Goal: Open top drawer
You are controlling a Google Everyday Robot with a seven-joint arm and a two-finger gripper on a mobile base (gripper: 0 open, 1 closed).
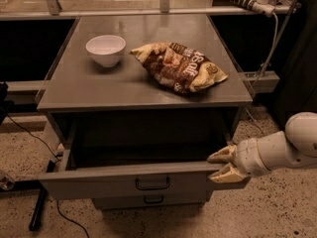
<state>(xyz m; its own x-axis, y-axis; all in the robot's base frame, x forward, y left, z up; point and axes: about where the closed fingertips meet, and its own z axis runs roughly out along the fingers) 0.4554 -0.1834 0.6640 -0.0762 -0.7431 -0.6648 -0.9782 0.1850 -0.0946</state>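
We see the top drawer (106, 184) standing well out from the grey cabinet (124, 90), its dark inside open to view and its flat front nearest to us. A small black loop handle (152, 183) sits in the middle of that front. Below it a narrower drawer (124, 202) is closed, with a handle of its own.

The gripper (217, 167) is at the right end of the top drawer's front, reaching in from the right on a white arm (280, 150). Its two tan fingers (224, 155) are apart, one level with the drawer's top edge and one lower. We cannot tell whether they touch the metal.

On the cabinet top, a white bowl (105, 49) stands at the left, and a crumpled snack bag (178, 66) lies near it on the right.
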